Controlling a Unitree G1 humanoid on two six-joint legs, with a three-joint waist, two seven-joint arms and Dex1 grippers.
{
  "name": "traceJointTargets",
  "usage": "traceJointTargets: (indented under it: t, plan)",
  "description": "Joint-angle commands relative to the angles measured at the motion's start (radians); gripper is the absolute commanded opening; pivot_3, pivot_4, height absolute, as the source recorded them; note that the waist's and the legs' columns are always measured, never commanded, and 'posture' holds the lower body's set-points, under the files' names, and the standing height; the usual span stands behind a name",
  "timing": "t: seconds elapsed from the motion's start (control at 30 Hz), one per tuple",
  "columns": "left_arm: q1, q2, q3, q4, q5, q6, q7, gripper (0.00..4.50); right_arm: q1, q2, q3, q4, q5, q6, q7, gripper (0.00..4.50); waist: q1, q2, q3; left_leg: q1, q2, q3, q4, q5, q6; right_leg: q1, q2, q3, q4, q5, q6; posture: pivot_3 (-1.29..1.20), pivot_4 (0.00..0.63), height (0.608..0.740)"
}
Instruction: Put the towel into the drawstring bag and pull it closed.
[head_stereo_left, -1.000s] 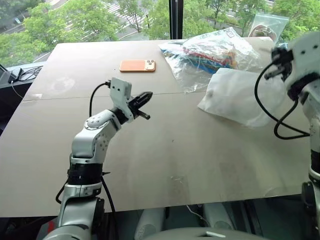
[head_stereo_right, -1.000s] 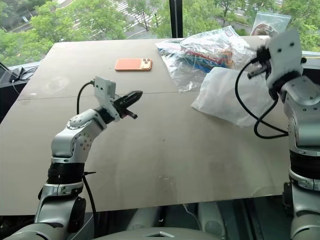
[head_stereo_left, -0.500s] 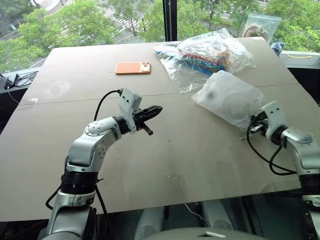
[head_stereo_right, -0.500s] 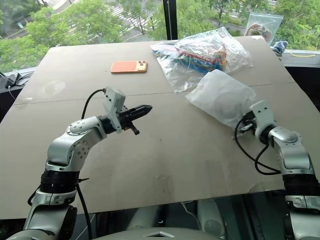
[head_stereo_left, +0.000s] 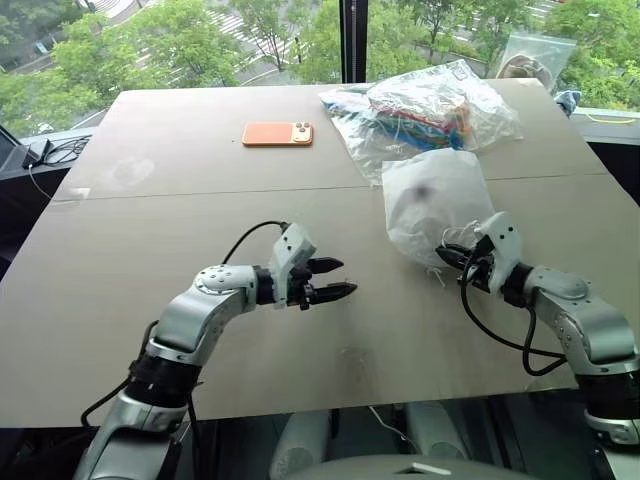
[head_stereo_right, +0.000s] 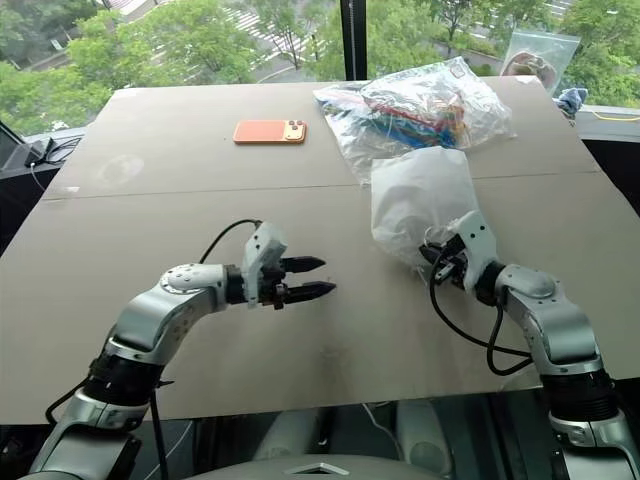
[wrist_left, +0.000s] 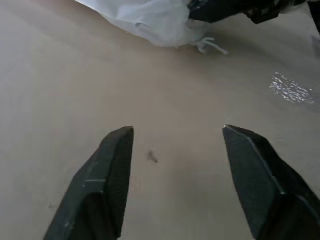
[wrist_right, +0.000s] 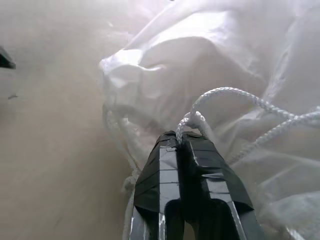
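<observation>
Drawstring bag (head_stereo_left: 432, 205) lies on the bench (head_stereo_left: 150, 260) right of centre in the head view, mouth end toward the near edge, body bunched and puffed. A faint dark smudge shows through the fabric; the towel itself cannot be made out, so I judge it is probably inside but cannot confirm.

Right tool (head_stereo_left: 455, 258) sits at the bag's near end, fingers pressed together. In the right wrist view a loop of white cord (wrist_right: 220, 102) emerges right at the closed fingertips, so it looks pinched on the cord. Likely reason for this hold: the cord is the thing to draw, and gripping it close to the mouth gives a clean pull line away from the bag.

Left tool (head_stereo_left: 335, 280) hovers low over bare bench at centre frame, fingers spread, nothing between them, pointed toward the bag. In the left wrist view the bag's gathered mouth and a stray cord end (wrist_left: 212, 46) lie ahead, well apart from the fingers. Judgement: it is set up to take the other cord or pin the bag so the pull has something to work against.

Upper frame: orange phone (head_stereo_left: 276, 133) and a clear plastic bag (head_stereo_left: 425, 105) of coloured items, both out of the working area.

Stage, as I read it: closing step, mouth not yet cinched tight.
</observation>
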Motion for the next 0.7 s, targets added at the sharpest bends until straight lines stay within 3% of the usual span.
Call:
traceJointTargets:
  t: [0.03,0.23,0.37,0.57,0.67,0.7]
  plan:
    - [-0.057,-0.054,-0.063,0.049,0.045,-0.010,-0.001,3.09,-0.025,0.014,-0.020,-0.072,0.026,0.012,-0.025,0.00,-0.003,0.000,0.000,0.000,0.000,0.000,0.000,0.000,0.000,0.000,0.000,0.000,0.000,0.000,0.000,0.00,0.150,0.740]
    - [-0.170,-0.238,-0.108,0.196,0.088,0.070,0.092,3.09,-0.031,-0.006,-0.081,-0.122,0.035,0.044,-0.078,0.00,0.002,0.000,0.000,-0.001,-0.001,-0.001,0.002,0.000,0.000,0.000,-0.001,-0.001,0.000,0.000,0.000,0.00,0.150,0.740]
    - [-0.223,-0.379,-0.076,0.247,0.094,0.217,0.249,3.09,-0.004,-0.021,-0.114,-0.156,0.026,0.059,-0.115,0.00,0.011,0.000,0.000,-0.001,-0.002,-0.002,0.002,0.000,0.000,0.001,-0.001,-0.002,0.000,0.000,0.001,0.00,0.150,0.740]
    - [-0.252,-0.462,-0.108,0.309,0.152,0.228,0.329,3.09,0.011,-0.021,-0.139,-0.194,0.031,0.078,-0.162,0.00,0.016,0.000,-0.001,-0.001,-0.002,-0.002,0.002,0.000,0.000,0.001,-0.001,-0.002,0.000,0.000,0.001,0.00,0.150,0.740]
    - [-0.271,-0.479,-0.132,0.369,0.190,0.166,0.317,2.27,0.022,-0.021,-0.156,-0.224,0.038,0.093,-0.181,0.00,0.019,0.000,-0.001,-0.001,-0.003,-0.004,0.005,0.000,0.000,0.003,-0.002,-0.005,0.000,0.000,0.001,0.00,0.150,0.740]
    - [-0.271,-0.484,-0.131,0.373,0.197,0.141,0.314,1.77,0.024,-0.021,-0.162,-0.231,0.039,0.097,-0.186,0.00,0.019,0.000,-0.001,-0.001,-0.003,-0.004,0.006,0.000,0.000,0.003,-0.002,-0.005,0.000,-0.001,0.002,0.00,0.150,0.740]
